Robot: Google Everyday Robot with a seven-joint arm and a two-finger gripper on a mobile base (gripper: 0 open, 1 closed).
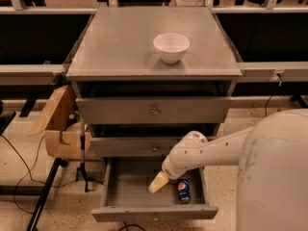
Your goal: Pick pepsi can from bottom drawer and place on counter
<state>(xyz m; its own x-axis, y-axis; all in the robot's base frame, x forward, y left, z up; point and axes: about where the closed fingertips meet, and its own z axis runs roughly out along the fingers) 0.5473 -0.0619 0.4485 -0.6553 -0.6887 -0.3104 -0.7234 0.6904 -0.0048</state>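
Observation:
The pepsi can (183,190) lies on its side in the right part of the open bottom drawer (154,212). It is blue with a round logo. My gripper (158,182) has a cream-coloured tip and hangs inside the drawer, just left of the can and slightly above the drawer floor. It holds nothing that I can see. My white arm (211,150) reaches in from the right. The counter (120,47) is the grey metal top of the cabinet.
A white bowl (171,47) stands on the counter, right of centre. Two shut grey drawers with knobs (154,111) sit above the open one. An open cardboard box (60,126) and a black stand (45,191) are left of the cabinet.

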